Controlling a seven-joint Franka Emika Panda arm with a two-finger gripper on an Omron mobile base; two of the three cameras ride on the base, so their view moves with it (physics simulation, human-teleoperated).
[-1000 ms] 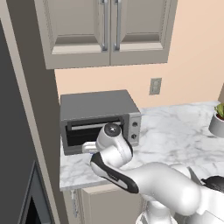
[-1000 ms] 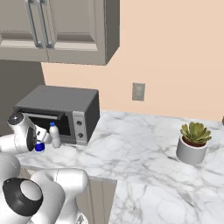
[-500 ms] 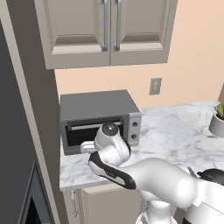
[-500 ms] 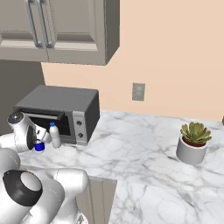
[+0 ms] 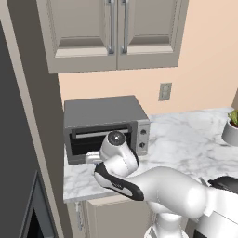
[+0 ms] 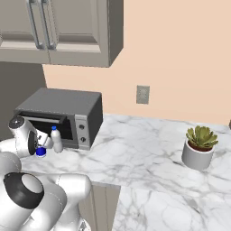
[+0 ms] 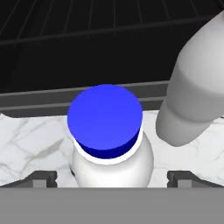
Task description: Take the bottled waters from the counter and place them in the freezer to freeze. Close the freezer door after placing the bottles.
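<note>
step in hand, as judged: first pick, reaching onto a bottled water; no bottle is in the freezer yet

hand view: the gripper (image 7: 112, 179) stands wide open, one dark fingertip (image 7: 41, 179) at each side of the near bottle (image 7: 109, 135), clear of its body. nothing held. blue cap (image 7: 105, 118) sits centred between the tips, seen from above. the second bottle (image 7: 194, 100) stands just beside it, on the right of this view, and looks close to or touching the near one; contact cannot be settled

right base view: both bottles stand on the marble counter (image 6: 149, 153) at its left end, directly before the toaster oven (image 6: 63, 117). the taller one (image 6: 56, 139) is upright; the other shows by its blue cap (image 6: 41, 152), low beside the wrist

next move, judged: lower a little so the tips bracket the body below the cap, close, lift straight up, then carry left to the freezer (image 5: 18, 139), the dark mass at the left of the left base view

edges and room: oven glass front is close behind the bottles; counter edge lies near in front. the gap on the neighbour's side is tight, so that finger could nudge the second bottle over. space above is free up to the wall cabinets (image 5: 114, 35). the tall beige side panel (image 5: 37, 116) stands between counter and freezer, so the carry must come forward round it
</note>
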